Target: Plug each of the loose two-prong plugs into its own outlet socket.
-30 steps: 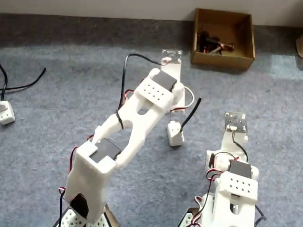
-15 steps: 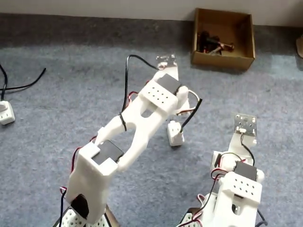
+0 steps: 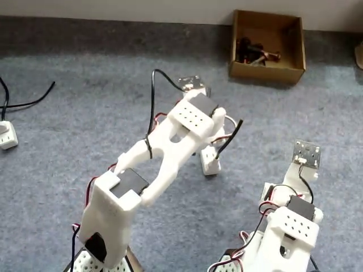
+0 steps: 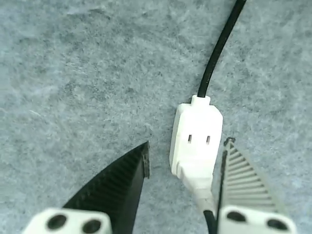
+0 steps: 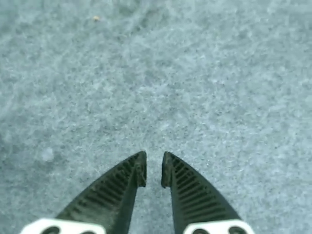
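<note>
A white outlet socket (image 4: 196,131) with two slots lies on the grey carpet, a black cord (image 4: 219,46) running from its far end. A white plug (image 4: 201,187) sits at its near end, apparently pushed in. My left gripper (image 4: 186,145) hangs open just above the socket, one finger on each side, not touching it. In the high view the same socket (image 3: 210,162) lies under the tip of the left arm (image 3: 170,141). My right gripper (image 5: 153,168) is shut over bare carpet, holding nothing. A second white socket (image 3: 7,135) with its black cord (image 3: 31,102) lies at the far left edge.
A cardboard box (image 3: 266,39) with small parts stands at the back right against the wall. The right arm (image 3: 289,226) is at the front right, apart from the socket. Open carpet stretches across the middle left.
The right arm has drawn back toward the front right. The left arm's wrist has turned and shifted slightly toward the front over the socket, which has stayed in place.
</note>
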Tool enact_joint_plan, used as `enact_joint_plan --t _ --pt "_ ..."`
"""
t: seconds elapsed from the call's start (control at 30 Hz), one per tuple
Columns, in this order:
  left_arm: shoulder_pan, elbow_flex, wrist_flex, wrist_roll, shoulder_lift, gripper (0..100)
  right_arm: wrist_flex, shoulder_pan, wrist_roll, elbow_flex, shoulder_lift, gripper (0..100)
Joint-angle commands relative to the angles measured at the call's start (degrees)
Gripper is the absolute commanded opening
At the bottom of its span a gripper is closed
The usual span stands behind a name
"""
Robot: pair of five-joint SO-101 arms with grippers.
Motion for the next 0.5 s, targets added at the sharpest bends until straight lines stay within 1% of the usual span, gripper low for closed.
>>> enact_joint_plan --t 0.0,0.2,0.47 --pt "-0.84 -0.31 0.18 0.26 -1.89 23 -1.01 0.48 0.53 -0.22 -0.84 5.6" --pt "-0.4 0.48 -0.18 0.18 -1.27 23 -1.01 0.48 0.53 -0.22 -0.84 5.6" --pt "0.31 0.4 -3.6 0.09 4.88 23 -1.01 0.48 0.53 -0.22 -0.84 5.6"
